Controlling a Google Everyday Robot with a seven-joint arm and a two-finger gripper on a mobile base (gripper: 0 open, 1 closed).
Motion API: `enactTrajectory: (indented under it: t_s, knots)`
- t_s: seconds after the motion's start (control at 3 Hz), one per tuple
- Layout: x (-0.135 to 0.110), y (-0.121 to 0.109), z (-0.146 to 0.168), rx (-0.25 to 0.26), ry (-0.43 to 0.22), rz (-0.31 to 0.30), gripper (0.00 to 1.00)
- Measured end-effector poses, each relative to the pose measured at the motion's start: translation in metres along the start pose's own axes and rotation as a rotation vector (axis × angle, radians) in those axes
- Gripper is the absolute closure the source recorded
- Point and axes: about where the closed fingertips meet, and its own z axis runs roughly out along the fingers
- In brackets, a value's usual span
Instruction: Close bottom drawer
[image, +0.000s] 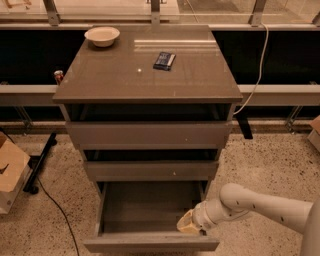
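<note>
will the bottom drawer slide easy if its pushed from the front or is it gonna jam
It probably slides easily: the bottom drawer looks empty, so it is likely light. It looks like a stiff box with a flat front, so it shouldn't flex. The end effector sits at its front corner, right in the view; pushing that far off centre might skew it slightly.

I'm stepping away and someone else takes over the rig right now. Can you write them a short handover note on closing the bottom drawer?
Gripper: low at the right end of the bottom drawer, above its front edge.
Bottom drawer: pulled far out of the cabinet.
Done: nothing that shows; the drawer is open.
Left: probably bring the gripper round to the front face and push the drawer in until flush.
Nearby: a bowl and a dark packet sit on the cabinet top, away from the work.
</note>
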Motion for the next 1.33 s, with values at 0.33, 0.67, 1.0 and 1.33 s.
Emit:
enactTrajectory:
  t_s: [0.33,0.67,1.0,1.33]
  knots:
    - [0.018,-0.001,0.012,-0.012,-0.027,0.045,1.0]
    - [0.038,-0.001,0.028,-0.032,-0.048,0.098,1.0]
    - [0.038,-0.001,0.028,-0.032,-0.048,0.098,1.0]
    - [0.048,-0.001,0.052,-0.007,-0.01,0.085,1.0]
